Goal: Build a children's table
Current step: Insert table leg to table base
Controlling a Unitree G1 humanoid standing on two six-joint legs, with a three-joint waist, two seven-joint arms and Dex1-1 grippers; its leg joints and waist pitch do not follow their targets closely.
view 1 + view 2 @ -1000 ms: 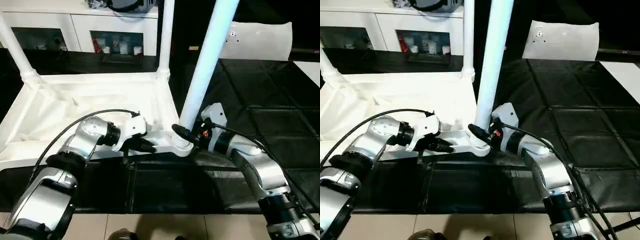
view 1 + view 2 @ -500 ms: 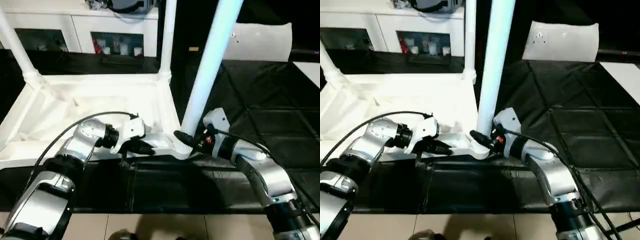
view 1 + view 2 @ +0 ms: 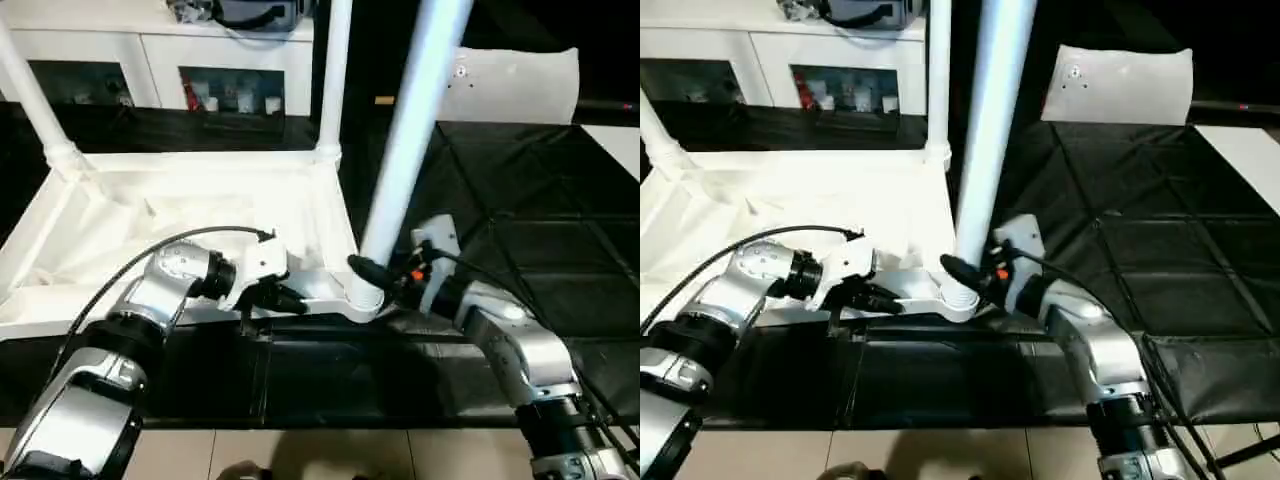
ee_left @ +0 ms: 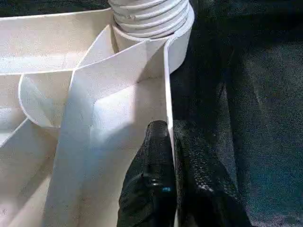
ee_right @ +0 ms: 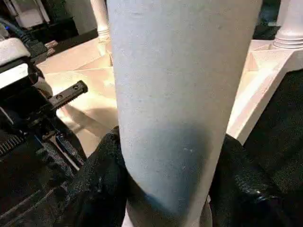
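The white tabletop lies upside down on the black mat, ribs up. Two white legs stand in its far corners, one at the left and one at the right. A third leg rises tilted from the near right corner socket. My right gripper is closed around this leg just above the socket, with one black finger on each side of it. My left gripper is shut on the tabletop's thin near rim, a short way left of that socket.
A white cabinet with dark compartments stands behind the tabletop. A white pillow-like slab leans at the back right. The black mat stretches to the right, with a white surface at its far right edge.
My right forearm has shifted slightly while keeping its hold at the leg's foot. The left gripper has stayed on the rim.
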